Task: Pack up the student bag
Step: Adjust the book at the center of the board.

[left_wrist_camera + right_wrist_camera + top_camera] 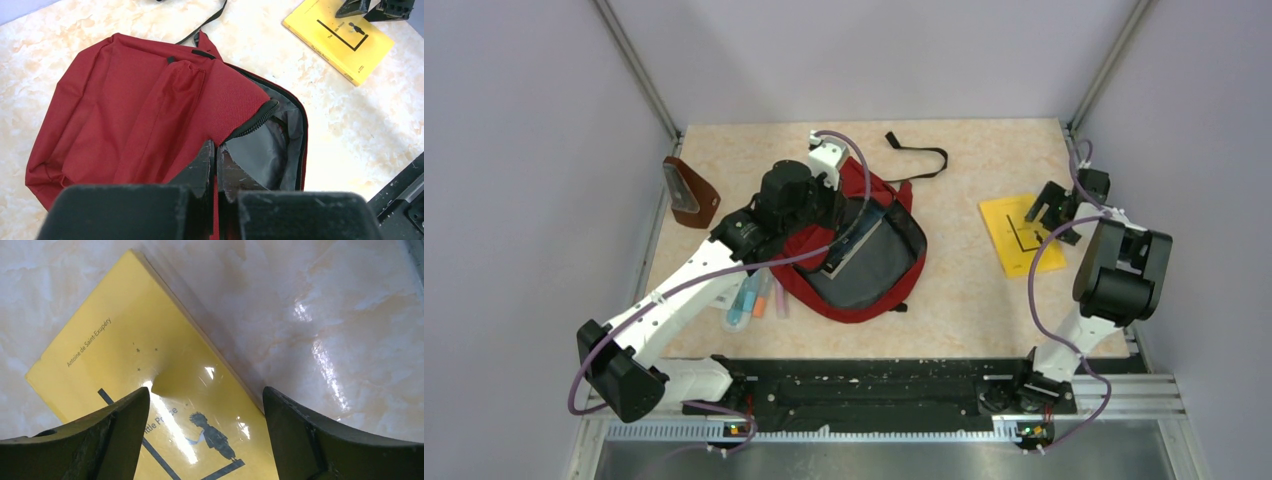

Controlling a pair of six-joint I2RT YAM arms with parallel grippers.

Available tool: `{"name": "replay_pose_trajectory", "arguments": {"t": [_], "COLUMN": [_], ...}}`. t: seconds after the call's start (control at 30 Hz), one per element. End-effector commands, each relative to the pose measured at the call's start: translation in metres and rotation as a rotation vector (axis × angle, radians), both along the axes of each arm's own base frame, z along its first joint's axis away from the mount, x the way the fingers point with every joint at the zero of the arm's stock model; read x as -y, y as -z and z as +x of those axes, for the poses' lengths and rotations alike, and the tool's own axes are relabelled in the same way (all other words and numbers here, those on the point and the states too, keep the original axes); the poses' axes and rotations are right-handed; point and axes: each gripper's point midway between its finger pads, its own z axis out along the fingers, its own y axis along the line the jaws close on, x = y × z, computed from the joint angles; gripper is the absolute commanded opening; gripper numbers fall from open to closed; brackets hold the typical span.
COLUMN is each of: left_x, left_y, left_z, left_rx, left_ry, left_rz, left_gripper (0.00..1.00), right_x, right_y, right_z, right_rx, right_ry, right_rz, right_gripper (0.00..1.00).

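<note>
The student bag (871, 268) lies mid-table, dark red, unzipped, with its grey lining (265, 150) showing. My left gripper (836, 218) is over its left side, shut (216, 150) on the red fabric at the edge of the opening and holding that flap raised. A yellow book (1021, 232) lies flat to the right of the bag. My right gripper (1046, 212) hangs low over it, open (206, 392); one finger is above the book's cover (125, 355), the other beyond its right edge. The fingers are not touching it.
A brown wedge pouch (689, 192) stands at the left edge. Pens and markers (759, 296) lie beside the bag's lower left, under my left arm. A black strap (921, 155) trails behind the bag. Frame posts and walls close in both sides.
</note>
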Motion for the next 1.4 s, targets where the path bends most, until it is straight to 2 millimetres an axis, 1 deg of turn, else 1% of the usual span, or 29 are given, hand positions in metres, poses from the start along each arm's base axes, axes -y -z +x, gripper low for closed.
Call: {"name": "replay_pose_trajectory", "arguments": {"t": [0.0,0.07,0.13,0.27,0.37,0.47,0.5,0.53,0.6,0.63,0.67,0.7,0.73,0.77,0.8,0.83,0.9,1.0,1.03,1.1,1.17,1.23,1.27,1.37], "left_x": [0.005,0.012,0.015,0.019,0.021,0.027,0.032,0.035,0.043,0.047,0.051,0.054,0.056,0.058,0.059,0.061,0.064,0.076,0.082,0.097,0.116,0.136,0.147,0.176], "left_y": [-0.023,-0.02,-0.017,-0.008,0.001,0.004,0.009,0.009,0.022,0.033,0.039,0.043,0.046,0.046,0.042,0.037,0.018,-0.008,-0.013,-0.016,-0.012,0.001,0.001,0.017], "left_z": [0.002,-0.002,-0.003,0.0,0.001,-0.004,-0.011,-0.015,-0.03,-0.04,-0.05,-0.058,-0.066,-0.071,-0.076,-0.078,-0.079,-0.072,-0.069,-0.059,-0.044,-0.028,-0.019,0.004], "left_rx": [0.045,0.029,0.016,-0.008,-0.044,-0.082,-0.108,-0.121,-0.185,-0.229,-0.266,-0.296,-0.324,-0.337,-0.332,-0.317,-0.272,-0.229,-0.225,-0.233,-0.266,-0.313,-0.293,-0.251], "left_ry": [0.009,0.047,0.063,0.064,0.054,0.076,0.103,0.126,0.18,0.219,0.258,0.294,0.326,0.346,0.359,0.37,0.389,0.413,0.425,0.445,0.457,0.464,0.484,0.473], "left_rz": [-0.07,-0.078,-0.082,-0.073,-0.07,-0.108,-0.13,-0.151,-0.192,-0.202,-0.213,-0.22,-0.225,-0.228,-0.232,-0.237,-0.261,-0.316,-0.335,-0.367,-0.395,-0.408,-0.426,-0.424], "left_gripper": [0.0,0.0,0.0,0.0,0.0,0.0,0.0,0.0,0.0,0.0,0.0,0.04,0.12,0.26,0.37,0.46,0.58,0.68,0.7,0.72,0.73,0.73,0.73,0.73], "right_x": [-0.047,-0.066,-0.085,-0.113,-0.129,-0.133,-0.131,-0.13,-0.128,-0.128,-0.127,-0.127,-0.127,-0.128,-0.129,-0.131,-0.132,-0.131,-0.131,-0.134,-0.139,-0.141,-0.142,-0.141], "right_y": [0.01,0.016,0.017,0.014,0.008,0.005,0.004,0.003,0.001,-0.001,-0.002,-0.005,-0.007,-0.009,-0.011,-0.014,-0.017,-0.016,-0.015,-0.013,-0.013,-0.014,-0.015,-0.015], "right_z": [-0.021,-0.032,-0.039,-0.051,-0.059,-0.064,-0.065,-0.066,-0.068,-0.068,-0.068,-0.068,-0.067,-0.067,-0.065,-0.065,-0.062,-0.058,-0.057,-0.054,-0.051,-0.047,-0.046,-0.043], "right_rx": [-0.03,-0.045,-0.042,-0.025,-0.011,-0.008,-0.008,-0.01,-0.013,-0.008,-0.003,0.004,0.013,0.021,0.03,0.039,0.053,0.07,0.07,0.07,0.078,0.086,0.089,0.088], "right_ry": [-0.067,-0.087,-0.111,-0.138,-0.168,-0.186,-0.187,-0.189,-0.192,-0.194,-0.197,-0.196,-0.196,-0.199,-0.202,-0.204,-0.202,-0.182,-0.177,-0.176,-0.183,-0.187,-0.188,-0.186], "right_rz": [0.125,0.125,0.128,0.13,0.118,0.103,0.09,0.083,0.069,0.067,0.063,0.064,0.063,0.065,0.07,0.076,0.085,0.091,0.097,0.121,0.149,0.166,0.17,0.187], "right_gripper": [0.81,0.8,0.79,0.78,0.78,0.79,0.79,0.8,0.8,0.8,0.8,0.8,0.8,0.81,0.81,0.81,0.81,0.81,0.81,0.81,0.81,0.81,0.81,0.81]}}
